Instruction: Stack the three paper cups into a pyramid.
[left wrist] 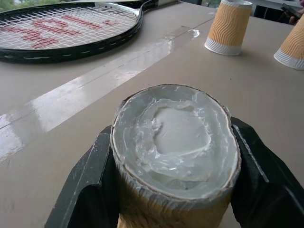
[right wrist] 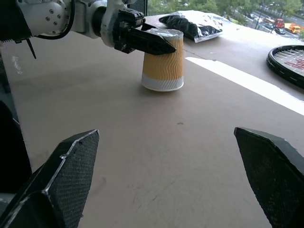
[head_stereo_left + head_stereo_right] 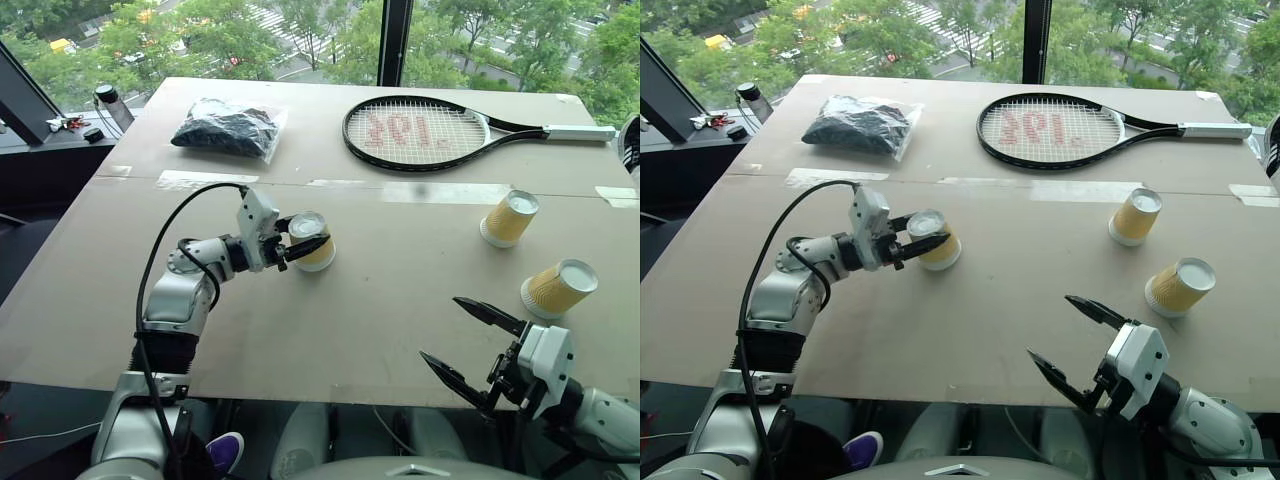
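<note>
Left claw is clamped on an upside-down cup at frame centre; two cups stand rightward, nearer the wide-open, empty right claw.

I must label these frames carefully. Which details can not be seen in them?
- Held cup: its lower half is cut off by the left wrist view's edge and flanked by the left end effector's fingers.
- Racket: mostly cut off at the right wrist view's edge.
- Black bag contents: too dark to identify.
</note>
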{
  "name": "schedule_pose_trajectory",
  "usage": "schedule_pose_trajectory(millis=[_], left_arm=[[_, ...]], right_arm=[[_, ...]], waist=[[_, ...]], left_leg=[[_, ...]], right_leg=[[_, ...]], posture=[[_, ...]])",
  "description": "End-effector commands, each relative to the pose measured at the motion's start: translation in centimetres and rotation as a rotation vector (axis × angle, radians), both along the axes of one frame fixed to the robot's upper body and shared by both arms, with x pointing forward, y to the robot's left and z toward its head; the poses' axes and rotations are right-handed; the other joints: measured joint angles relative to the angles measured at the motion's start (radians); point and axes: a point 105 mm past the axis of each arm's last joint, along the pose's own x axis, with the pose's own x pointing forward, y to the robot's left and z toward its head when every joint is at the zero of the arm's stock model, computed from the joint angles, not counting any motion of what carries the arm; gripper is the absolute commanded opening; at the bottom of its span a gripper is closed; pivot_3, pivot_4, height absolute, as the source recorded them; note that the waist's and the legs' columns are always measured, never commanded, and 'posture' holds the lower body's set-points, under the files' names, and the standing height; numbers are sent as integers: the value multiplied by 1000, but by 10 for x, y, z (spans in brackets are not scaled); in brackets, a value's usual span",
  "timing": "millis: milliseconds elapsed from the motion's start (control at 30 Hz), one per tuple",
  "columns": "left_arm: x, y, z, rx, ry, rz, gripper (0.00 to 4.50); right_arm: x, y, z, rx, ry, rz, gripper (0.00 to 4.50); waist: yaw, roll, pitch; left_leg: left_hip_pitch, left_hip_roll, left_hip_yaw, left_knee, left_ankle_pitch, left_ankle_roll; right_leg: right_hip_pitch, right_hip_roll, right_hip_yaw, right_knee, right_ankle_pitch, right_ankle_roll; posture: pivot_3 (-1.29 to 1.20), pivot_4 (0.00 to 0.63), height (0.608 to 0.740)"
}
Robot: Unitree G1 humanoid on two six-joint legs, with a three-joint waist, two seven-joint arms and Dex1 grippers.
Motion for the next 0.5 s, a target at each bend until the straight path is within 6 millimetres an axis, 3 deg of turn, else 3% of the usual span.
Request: schedule_pose_trajectory(millis=[33, 267, 467, 500], left_arm=[[4, -19, 15, -16, -45, -91, 2202], [15, -71, 11, 32, -60, -246, 2202], [16, -83, -4, 71, -65, -298, 2202], [16, -83, -6, 76, -63, -296, 2701]], right_arm=[[-3, 4, 11, 14, -49, -10, 4500], [2, 4, 16, 1, -65, -82, 4500], [8, -3, 20, -9, -77, -171, 4500], [8, -3, 19, -11, -76, -176, 4500]], waist=[[2, 0, 0], [-1, -1, 0], [-7, -1, 0], [-6, -1, 1]], left_leg=[[0, 0, 0, 0, 0, 0], [-1, -2, 0, 2, 0, 0], [0, -1, 0, 1, 0, 0], [0, -1, 0, 1, 0, 0]], right_leg=[[0, 0, 0, 0, 0, 0], [0, 0, 0, 0, 0, 1], [-1, 1, 1, 1, -1, 1], [-1, 1, 1, 1, -1, 1]], posture=[[0, 150, 740], [0, 150, 740], [0, 150, 740], [0, 150, 740]])
